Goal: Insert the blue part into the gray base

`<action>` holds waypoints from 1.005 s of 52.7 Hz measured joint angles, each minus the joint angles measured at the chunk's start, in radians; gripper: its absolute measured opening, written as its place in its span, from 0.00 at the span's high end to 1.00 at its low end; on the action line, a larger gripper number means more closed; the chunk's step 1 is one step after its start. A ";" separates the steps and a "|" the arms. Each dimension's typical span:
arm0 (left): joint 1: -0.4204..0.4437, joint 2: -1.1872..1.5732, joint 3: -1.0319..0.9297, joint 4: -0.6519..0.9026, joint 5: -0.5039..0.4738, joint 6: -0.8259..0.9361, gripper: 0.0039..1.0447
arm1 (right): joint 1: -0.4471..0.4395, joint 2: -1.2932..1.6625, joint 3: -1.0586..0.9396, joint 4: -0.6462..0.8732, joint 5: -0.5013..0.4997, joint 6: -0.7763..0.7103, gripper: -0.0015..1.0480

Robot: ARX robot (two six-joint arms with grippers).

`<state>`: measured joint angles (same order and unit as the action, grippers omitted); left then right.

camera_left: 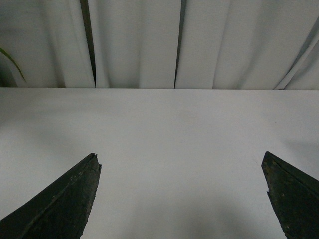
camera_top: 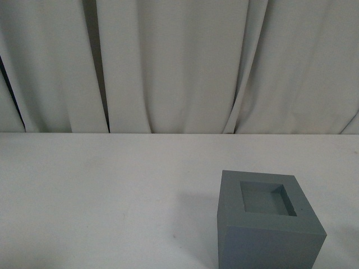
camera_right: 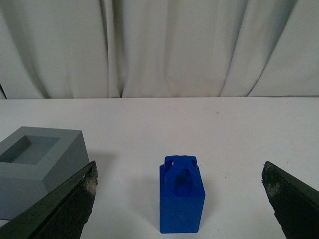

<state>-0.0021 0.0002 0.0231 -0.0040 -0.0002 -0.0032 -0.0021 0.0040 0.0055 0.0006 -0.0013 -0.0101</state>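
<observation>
The gray base (camera_top: pixel 269 227) stands on the white table at the front right, its square recess empty and facing up. It also shows in the right wrist view (camera_right: pixel 37 169). The blue part (camera_right: pixel 181 200) stands upright on the table, its arched loop handle on top, seen only in the right wrist view. My right gripper (camera_right: pixel 179 172) is open, its jaws wide apart, with the blue part between and a little ahead of them, untouched. My left gripper (camera_left: pixel 180 162) is open and empty over bare table. Neither gripper shows in the front view.
The white table (camera_top: pixel 101 190) ends at a far edge against a pale pleated curtain (camera_top: pixel 179 61). A green leaf tip (camera_left: pixel 11 60) shows at the edge of the left wrist view.
</observation>
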 joint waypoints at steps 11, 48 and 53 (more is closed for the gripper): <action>0.000 0.000 0.000 0.000 0.000 0.000 0.06 | 0.000 0.000 0.000 0.000 0.000 0.000 0.07; 0.000 0.000 0.000 0.000 0.000 0.000 0.06 | 0.000 0.000 0.000 0.000 0.000 0.000 0.07; 0.000 0.000 0.000 0.000 0.000 0.000 0.06 | 0.000 0.000 0.000 0.000 0.000 0.000 0.07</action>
<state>-0.0021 0.0002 0.0231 -0.0040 -0.0006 -0.0032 -0.0021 0.0040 0.0055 0.0006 -0.0013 -0.0101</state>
